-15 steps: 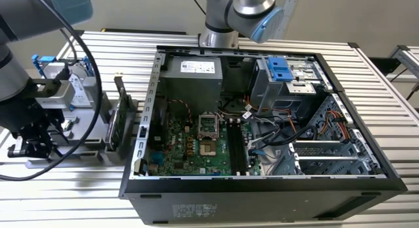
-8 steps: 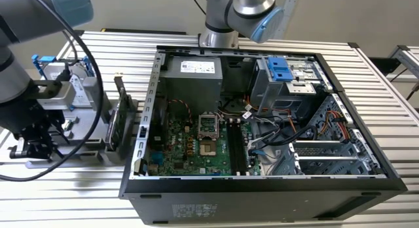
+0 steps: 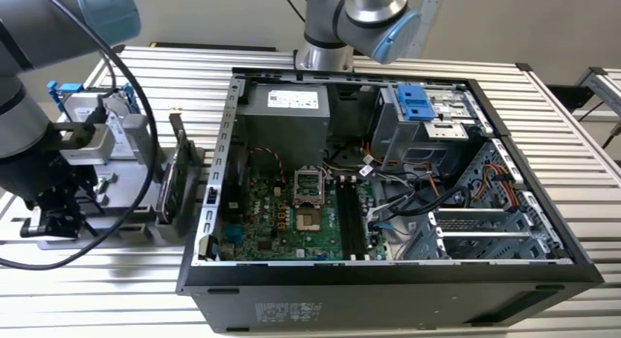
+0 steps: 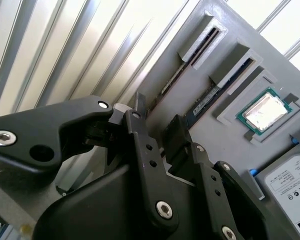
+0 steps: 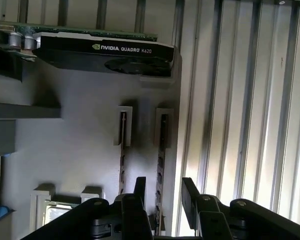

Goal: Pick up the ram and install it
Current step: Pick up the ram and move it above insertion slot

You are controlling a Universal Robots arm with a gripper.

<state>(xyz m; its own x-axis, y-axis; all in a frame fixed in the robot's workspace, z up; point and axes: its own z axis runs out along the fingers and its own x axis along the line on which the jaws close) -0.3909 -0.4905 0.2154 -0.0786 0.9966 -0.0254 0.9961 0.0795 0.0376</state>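
Observation:
Two dark ram sticks stand on edge in slots of a grey parts holder. In the first wrist view my gripper is open, its two black fingers on either side of the near end of the ram closest to the holder's edge. The other stick stands beside it. In the second wrist view the gripper hangs just above the holder, and a ram stick runs away from it. The exterior view has the gripper low over the holder at the exterior view's left, apart from the open computer case.
A graphics card stands at one end of the holder. A processor chip and a hard drive lie on it too. Inside the case, the motherboard has black memory slots and loose cables. Ribbed metal table surrounds everything.

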